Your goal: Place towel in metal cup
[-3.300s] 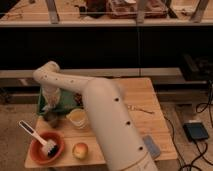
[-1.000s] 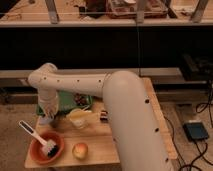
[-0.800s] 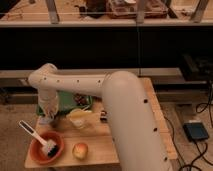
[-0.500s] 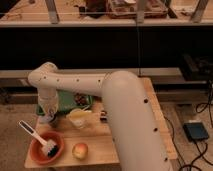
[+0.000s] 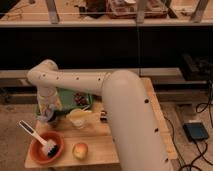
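Note:
My gripper [image 5: 47,112] hangs at the end of the white arm over the left edge of the wooden table [image 5: 100,150]. A pale speckled cloth, apparently the towel [image 5: 50,104], sits at the gripper. Right under it is a small grey-blue object that may be the metal cup [image 5: 46,119], mostly hidden by the gripper. I cannot tell whether the towel touches the cup or is inside it.
A green tray [image 5: 75,96] with dark items lies behind the gripper. A pale yellow cup [image 5: 79,119] stands to its right. A red bowl [image 5: 41,151] with a white brush [image 5: 35,135] and an apple [image 5: 80,150] sit at the table's front left. My arm covers the table's right half.
Since 3.3 s ago the arm has swung its elbow up and right, and the gripper has risen at the table's left edge. Over the last second the gripper rose and opened.

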Available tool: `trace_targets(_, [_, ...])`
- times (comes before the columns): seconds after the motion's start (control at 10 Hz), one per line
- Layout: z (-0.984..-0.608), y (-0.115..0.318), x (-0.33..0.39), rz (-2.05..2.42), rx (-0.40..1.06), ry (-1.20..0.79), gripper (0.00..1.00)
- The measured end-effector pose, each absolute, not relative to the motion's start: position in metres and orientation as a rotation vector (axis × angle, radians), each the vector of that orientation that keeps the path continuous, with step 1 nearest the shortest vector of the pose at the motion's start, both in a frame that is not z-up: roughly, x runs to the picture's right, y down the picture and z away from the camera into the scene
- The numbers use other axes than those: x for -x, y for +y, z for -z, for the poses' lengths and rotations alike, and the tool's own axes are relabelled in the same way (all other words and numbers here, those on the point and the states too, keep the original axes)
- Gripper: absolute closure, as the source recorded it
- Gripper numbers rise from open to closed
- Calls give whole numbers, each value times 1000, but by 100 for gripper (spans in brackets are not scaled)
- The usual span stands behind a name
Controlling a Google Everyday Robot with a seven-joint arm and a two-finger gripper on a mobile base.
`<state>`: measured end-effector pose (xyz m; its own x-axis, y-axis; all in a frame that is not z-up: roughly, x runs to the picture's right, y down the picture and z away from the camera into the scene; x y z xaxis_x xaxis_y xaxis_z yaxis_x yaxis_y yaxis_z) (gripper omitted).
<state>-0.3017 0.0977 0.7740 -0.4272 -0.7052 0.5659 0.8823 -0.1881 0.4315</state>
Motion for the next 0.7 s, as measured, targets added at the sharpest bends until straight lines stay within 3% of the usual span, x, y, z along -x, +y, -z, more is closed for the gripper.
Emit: trace_targets(0.7, [-781, 45, 275, 1732, 280, -785, 30])
